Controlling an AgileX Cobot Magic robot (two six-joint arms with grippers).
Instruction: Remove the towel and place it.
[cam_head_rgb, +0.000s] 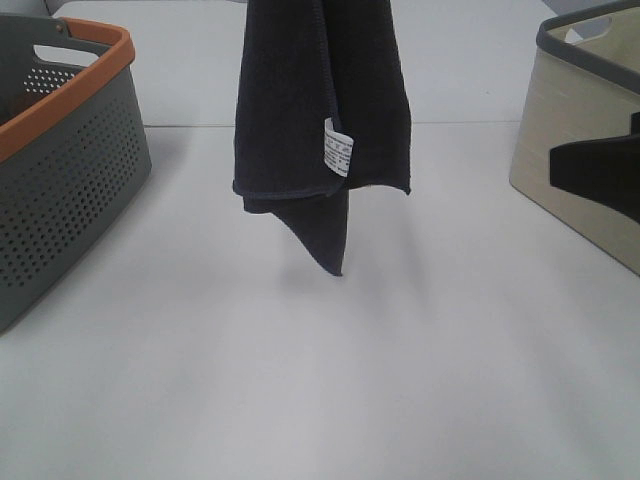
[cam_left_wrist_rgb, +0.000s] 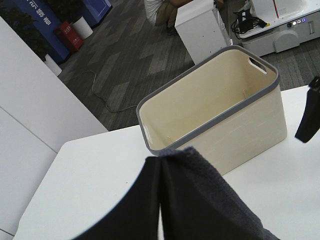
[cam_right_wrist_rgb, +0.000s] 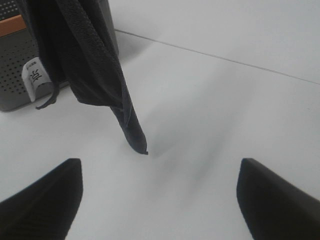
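Observation:
The dark navy towel (cam_head_rgb: 320, 100) hangs bunched above the middle of the white table (cam_head_rgb: 300, 380), its lowest corner clear of the surface and its white care label (cam_head_rgb: 338, 150) facing front. Its top runs out of the exterior view. In the left wrist view the towel (cam_left_wrist_rgb: 200, 200) is at the tips of my left gripper's fingers, which grip it from the side. My right gripper (cam_right_wrist_rgb: 160, 165) is open and empty, well above the table to the right of the towel (cam_right_wrist_rgb: 85, 50). It also shows in the exterior view (cam_head_rgb: 590, 170) in front of the beige basket.
A grey perforated basket with an orange rim (cam_head_rgb: 60, 180) stands at the left. A beige basket with a grey rim (cam_head_rgb: 580, 120) stands at the right and looks empty in the left wrist view (cam_left_wrist_rgb: 215, 100).

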